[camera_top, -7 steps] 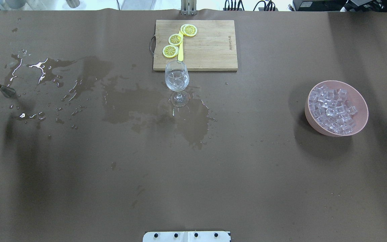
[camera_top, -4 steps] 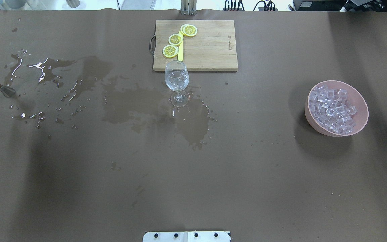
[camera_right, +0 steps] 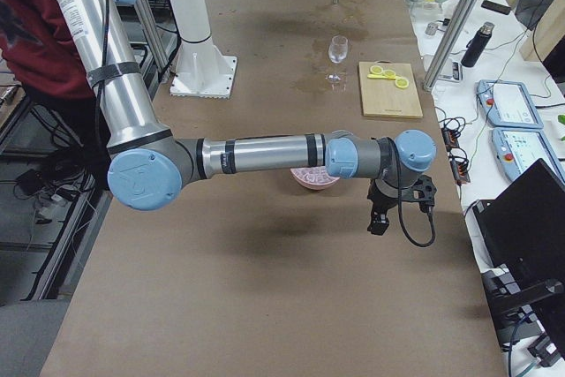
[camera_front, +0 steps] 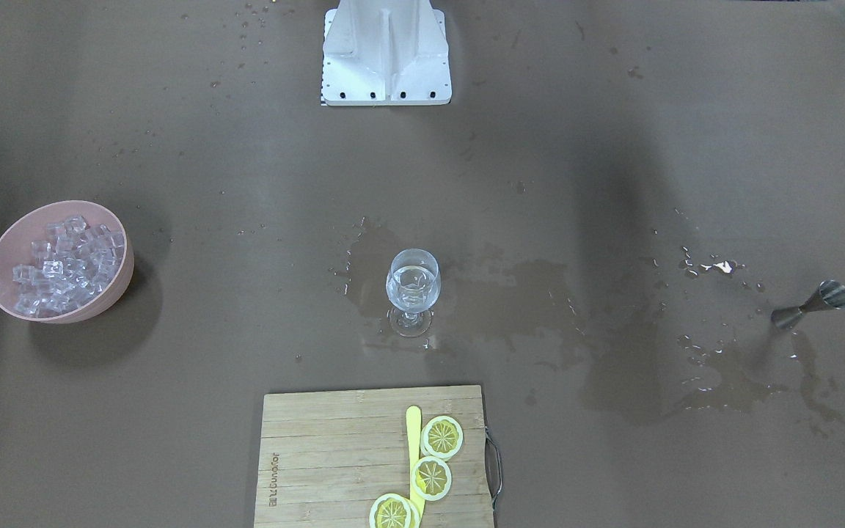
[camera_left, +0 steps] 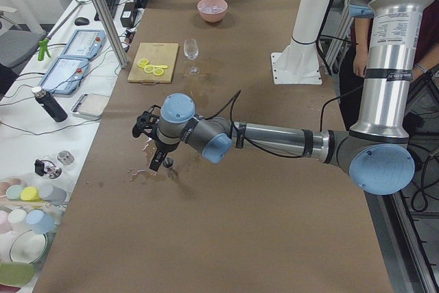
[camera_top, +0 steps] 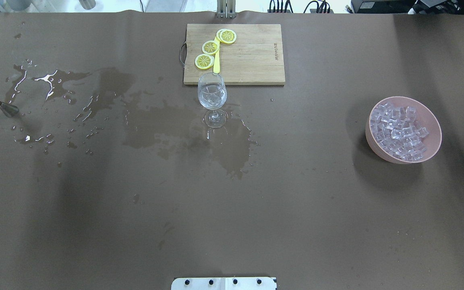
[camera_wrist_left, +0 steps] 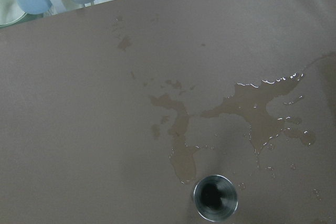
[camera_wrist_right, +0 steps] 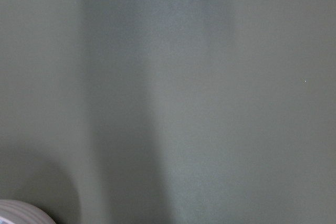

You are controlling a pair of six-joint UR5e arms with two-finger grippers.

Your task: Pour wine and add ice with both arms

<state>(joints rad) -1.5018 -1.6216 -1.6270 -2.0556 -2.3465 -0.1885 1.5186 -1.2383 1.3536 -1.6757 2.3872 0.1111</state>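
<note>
Clear stemmed wine glass stands mid-frame on the wet brown desk; neither the left pincer nor right pincer is clenched.

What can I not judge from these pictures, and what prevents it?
Pink bowl: exterior right view, mostly hidden behind the right arm.
Wine glass: overhead view, contents too small and clear to judge.
</note>
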